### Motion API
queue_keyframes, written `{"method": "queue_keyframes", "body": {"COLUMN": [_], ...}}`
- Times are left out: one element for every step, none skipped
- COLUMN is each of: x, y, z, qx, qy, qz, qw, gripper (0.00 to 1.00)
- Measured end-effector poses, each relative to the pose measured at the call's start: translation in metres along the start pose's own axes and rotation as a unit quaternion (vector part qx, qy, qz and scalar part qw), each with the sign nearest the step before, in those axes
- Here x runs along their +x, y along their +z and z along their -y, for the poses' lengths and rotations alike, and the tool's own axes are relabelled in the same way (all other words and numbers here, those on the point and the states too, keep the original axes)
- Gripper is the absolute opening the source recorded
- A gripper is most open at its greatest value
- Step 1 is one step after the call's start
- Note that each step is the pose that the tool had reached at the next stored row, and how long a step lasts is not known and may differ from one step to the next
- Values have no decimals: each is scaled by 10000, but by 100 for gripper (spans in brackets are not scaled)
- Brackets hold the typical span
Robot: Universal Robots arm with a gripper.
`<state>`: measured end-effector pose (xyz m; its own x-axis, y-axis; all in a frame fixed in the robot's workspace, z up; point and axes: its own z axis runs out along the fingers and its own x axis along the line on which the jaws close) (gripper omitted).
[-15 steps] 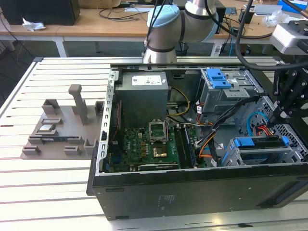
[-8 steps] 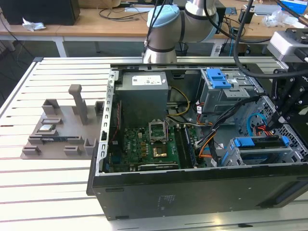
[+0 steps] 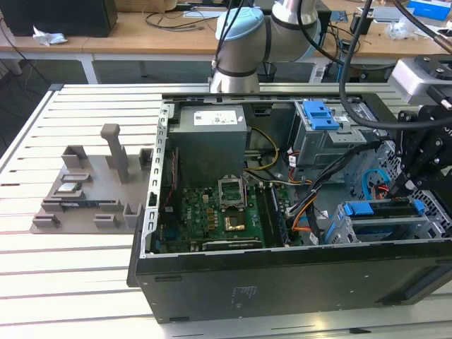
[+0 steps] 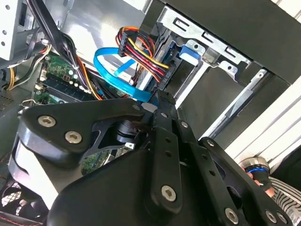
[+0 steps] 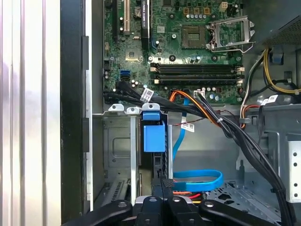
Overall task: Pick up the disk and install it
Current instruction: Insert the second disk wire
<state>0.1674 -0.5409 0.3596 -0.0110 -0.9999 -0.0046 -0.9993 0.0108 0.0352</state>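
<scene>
The disk (image 3: pixel 381 210) lies in the grey drive cage (image 3: pixel 337 227) at the exterior view's right end of the open computer case, its blue side rails showing. In the first wrist view the disk's blue rail end (image 5: pixel 154 133) stands in the cage slot. My black gripper (image 3: pixel 404 185) hangs just above the disk's far-right part. In both wrist views the fingers (image 5: pixel 162 184) come together to a narrow tip (image 4: pixel 162 102) right by the disk's edge, with nothing seen between them.
A grey power supply box (image 3: pixel 210 138) and the green motherboard (image 3: pixel 222 215) fill the case's left half. A blue latch on a grey cage (image 3: pixel 321 114) stands at the back. Black cable bundles (image 5: pixel 221 125) and a blue flat cable (image 5: pixel 200 180) run close to the gripper. Grey fixtures (image 3: pixel 92 187) sit left.
</scene>
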Motion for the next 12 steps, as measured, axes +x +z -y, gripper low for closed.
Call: {"method": "queue_keyframes", "body": {"x": [12, 19, 19, 20, 20, 20, 24, 32, 41, 43, 43, 43], "y": [10, 16, 16, 17, 17, 17, 20, 32, 50, 56, 59, 61], "z": [-3, -10, -21, -32, -42, -43, -43, -42, -42, -41, -39, -34], "qx": [0, 0, 0, 2, 4, 5, 5, 5, 2, 1, 1, 1], "qy": [0, 1, -2, -5, -11, -14, -17, -17, -16, -16, -16, -17], "qz": [0, 1, 0, 1, 0, 0, -1, 0, 0, -1, -2, -2], "qw": [10000, 10000, 10000, 10000, 10000, 10000, 10000, 10000, 10000, 10000, 10000, 10000], "gripper": [11, 11, 11, 11, 11, 11, 11, 11, 11, 11, 11, 11]}}
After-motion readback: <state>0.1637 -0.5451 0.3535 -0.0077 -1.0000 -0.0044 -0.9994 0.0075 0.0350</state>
